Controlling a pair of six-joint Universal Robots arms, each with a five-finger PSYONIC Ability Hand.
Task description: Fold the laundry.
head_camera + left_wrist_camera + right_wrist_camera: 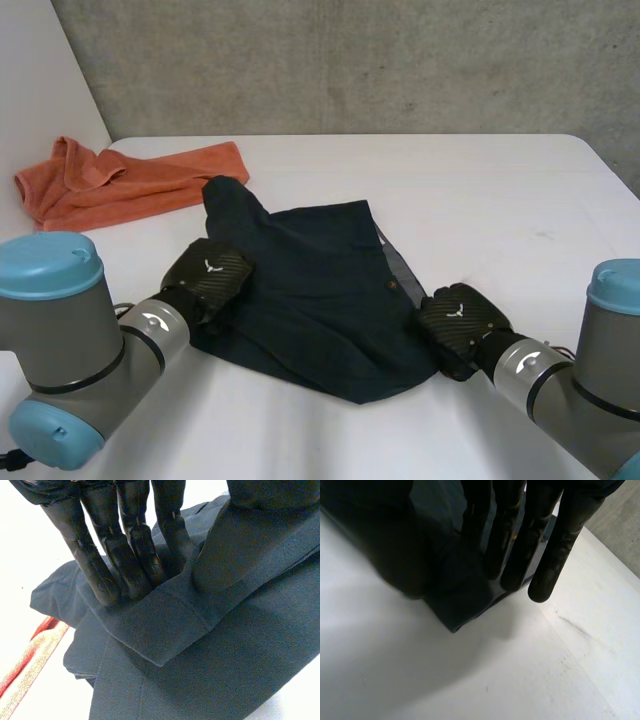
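White table (480, 200) carries our navy garment (320, 300) at its middle, stretched between our hands. Our left hand (208, 275) pinches a fold at its left edge. Our right hand (460, 320) sits at its right corner and grips it.

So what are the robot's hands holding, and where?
The dark blue garment: left hand pinches its left edge, right hand its right corner.

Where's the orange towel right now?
In the head view, the orange towel lies crumpled at the far left of the table, just beyond the dark garment.
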